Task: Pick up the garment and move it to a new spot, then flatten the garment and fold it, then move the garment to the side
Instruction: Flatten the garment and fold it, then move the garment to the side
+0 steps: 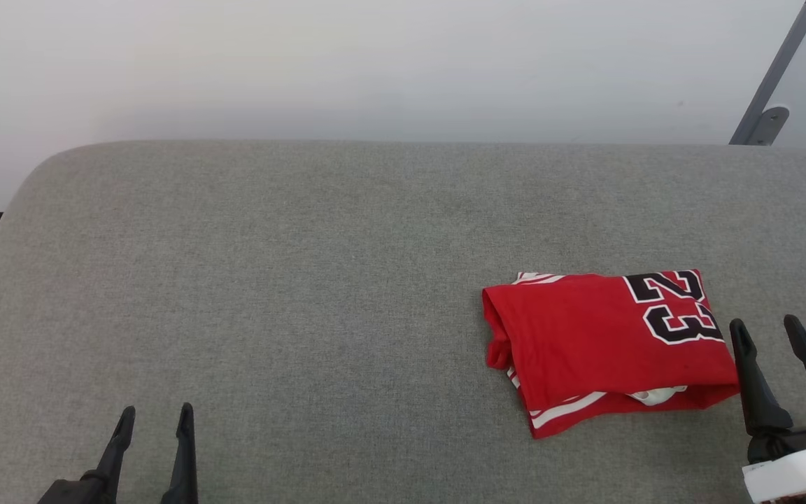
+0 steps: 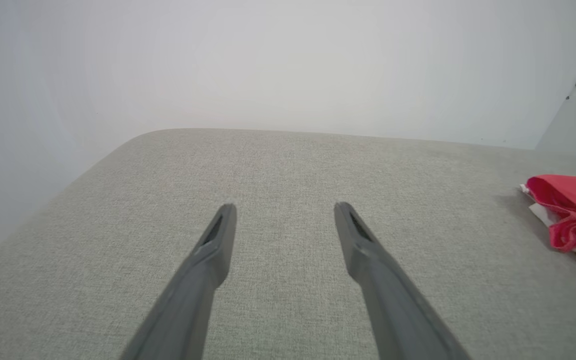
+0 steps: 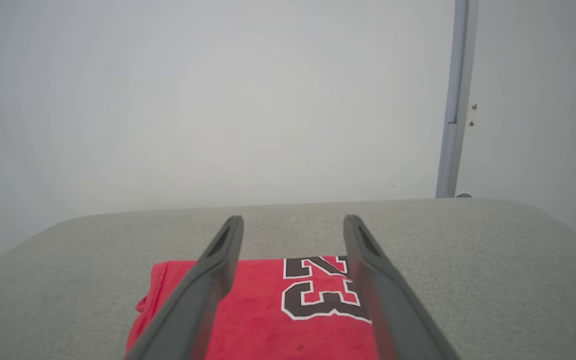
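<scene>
Head view | folded garment [image 1: 606,343] right | bare cushion [image 1: 270,280] left | left hand [image 1: 157,409] spread | right hand [image 1: 765,323] spread

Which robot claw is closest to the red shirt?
The right gripper: it sits just beside the garment, at its "23" end, while the left gripper is far off across the grey surface.

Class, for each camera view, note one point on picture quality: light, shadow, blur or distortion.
Head view: even, soft light, no glare, the shirt sharp. Left wrist view: the left gripper blurs toward the bottom edge. Right wrist view: the right gripper looks soft, the shirt beyond it clearer.
</scene>
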`<state>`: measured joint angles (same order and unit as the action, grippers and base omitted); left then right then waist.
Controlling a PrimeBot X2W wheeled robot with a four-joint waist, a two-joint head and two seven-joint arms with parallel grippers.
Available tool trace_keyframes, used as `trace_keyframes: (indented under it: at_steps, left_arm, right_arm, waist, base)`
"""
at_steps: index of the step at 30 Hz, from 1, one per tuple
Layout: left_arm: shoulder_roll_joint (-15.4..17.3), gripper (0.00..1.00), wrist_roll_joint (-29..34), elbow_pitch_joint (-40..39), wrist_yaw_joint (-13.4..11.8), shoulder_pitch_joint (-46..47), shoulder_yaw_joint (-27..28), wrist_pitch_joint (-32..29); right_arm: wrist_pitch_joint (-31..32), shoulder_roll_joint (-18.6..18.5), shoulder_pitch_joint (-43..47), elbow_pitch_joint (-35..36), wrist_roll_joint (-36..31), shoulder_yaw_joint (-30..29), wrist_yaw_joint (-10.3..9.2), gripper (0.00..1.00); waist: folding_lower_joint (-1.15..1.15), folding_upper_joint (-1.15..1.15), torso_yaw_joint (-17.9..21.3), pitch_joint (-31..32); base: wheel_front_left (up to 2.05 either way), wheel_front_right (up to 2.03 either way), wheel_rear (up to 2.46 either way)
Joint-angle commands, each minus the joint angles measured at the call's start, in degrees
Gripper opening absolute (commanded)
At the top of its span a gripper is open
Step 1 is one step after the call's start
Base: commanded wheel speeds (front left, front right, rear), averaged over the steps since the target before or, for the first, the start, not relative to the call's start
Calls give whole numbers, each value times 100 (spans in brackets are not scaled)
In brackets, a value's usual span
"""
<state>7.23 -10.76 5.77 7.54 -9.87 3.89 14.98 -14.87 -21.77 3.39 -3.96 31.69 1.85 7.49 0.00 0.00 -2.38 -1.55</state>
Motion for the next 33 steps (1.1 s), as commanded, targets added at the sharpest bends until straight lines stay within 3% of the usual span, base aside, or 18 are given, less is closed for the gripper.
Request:
trace_keyframes:
  at_steps: [1,9,14,16,21,27,33]
  left_arm:
    - [-11,100,17,-23,-15,13,12,28]
    - [-47,100,74,-96,-15,192,-52,28]
    - [-14,100,88,-122,-15,468,-128,28]
    - [14,100,100,-122,-15,674,-209,28]
    - [117,100,152,-129,-15,1340,-378,28]
    - [154,100,148,-83,-15,1986,-497,28]
    - [135,100,139,-154,-15,2294,-568,28]
  right_arm:
    - [11,25,50,23,-21,-7,1,100]
    - [186,70,-73,111,-100,-113,1,100]
    - [814,-135,-551,-23,-235,-343,1,100]
    - [1315,-266,-822,-152,-264,-396,1,100]
    - [2754,-1018,-1519,-293,-230,-6,1,100]
    - [4659,-1757,-2094,-395,457,445,0,100]
    - [6396,-1996,-2365,-265,1189,536,0,100]
  waist:
    - [0,0,-1,-5]
    - [0,0,-19,-173]
    - [0,0,23,-498]
    - [0,0,8,-691]
    - [0,0,-60,-1249]
    - [0,0,-118,-1686]
    - [0,0,-206,-2050]
  base:
    - [0,0,0]
    - [0,0,0]
    - [0,0,0]
    - [0,0,0]
    - [0,0,0]
    - [0,0,0]
    - [0,0,0]
